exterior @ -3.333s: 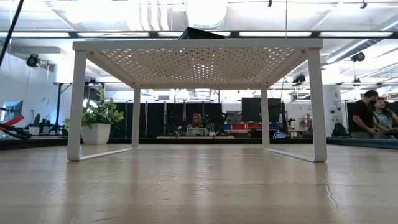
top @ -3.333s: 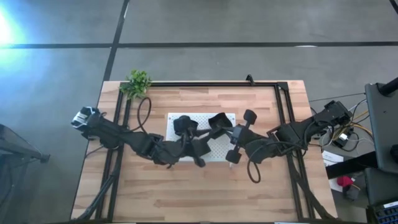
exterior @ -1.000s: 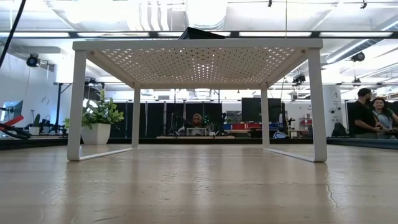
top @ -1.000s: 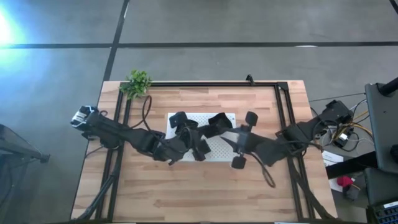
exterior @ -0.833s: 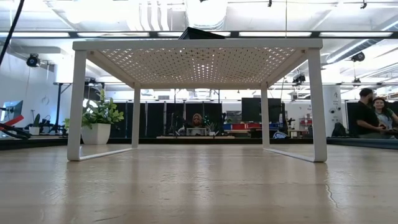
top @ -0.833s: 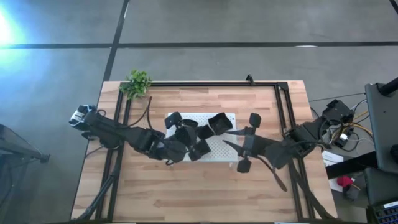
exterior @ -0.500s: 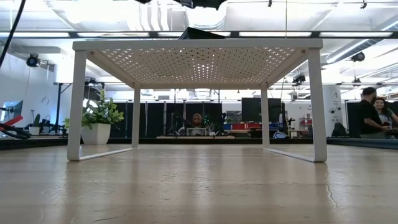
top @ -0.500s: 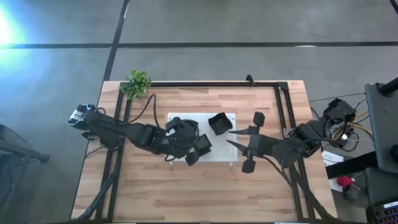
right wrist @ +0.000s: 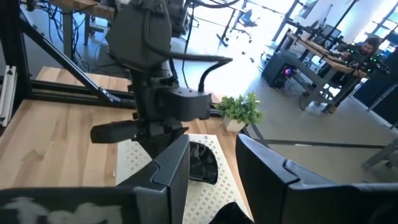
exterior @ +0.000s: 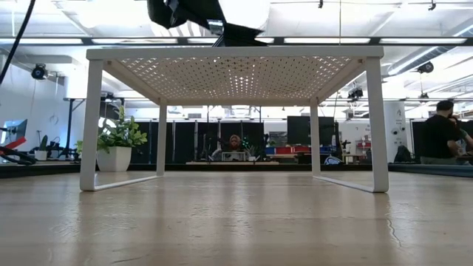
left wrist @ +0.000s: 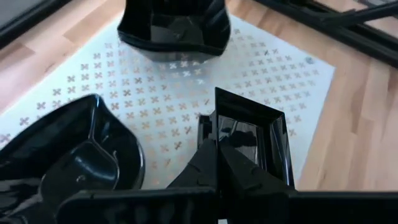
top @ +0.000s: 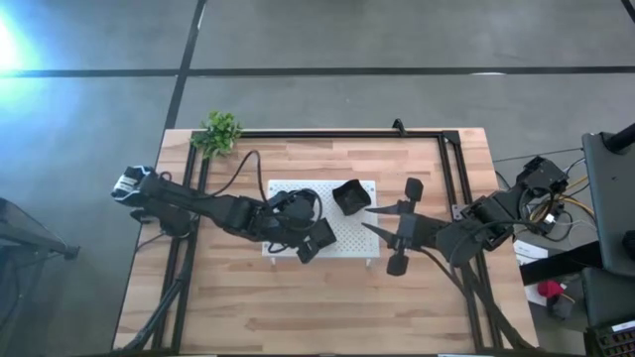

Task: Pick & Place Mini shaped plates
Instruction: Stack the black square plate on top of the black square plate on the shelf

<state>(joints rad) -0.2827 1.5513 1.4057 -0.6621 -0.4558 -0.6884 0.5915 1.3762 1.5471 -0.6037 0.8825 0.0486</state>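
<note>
Since 0.5 s ago my left arm has slid a little left over the board, and its dark bulk now dips into the top of the low view; my right arm has hardly shifted.

High view: my left gripper (top: 316, 238) sits over the near middle of the white perforated board (top: 352, 228), with a black plate at its tip. 1 mini plate (top: 350, 196) rests at the board's far right corner. Another dark shape lies under my left wrist; I cannot tell it apart here. My right gripper (top: 369, 219) waits just off the board's right edge, fingers part open and empty. A small green plant (top: 220, 132) stands at the table's far left corner.

Low view: the board stands as a raised white table; part of my left arm (exterior: 185, 12) hangs above it.

Left wrist view: my fingers are pressed onto the rim of a square plate (left wrist: 249, 140), which sits on or just above the board. A rounded plate (left wrist: 68, 152) lies beside it, and a wavy-edged plate (left wrist: 174, 28) farther off.

Right wrist view: my part-open fingers frame the left arm and the plant.

I judge the task is midway: 3 plates show on or over the board, 1 in my grip, not yet released.
</note>
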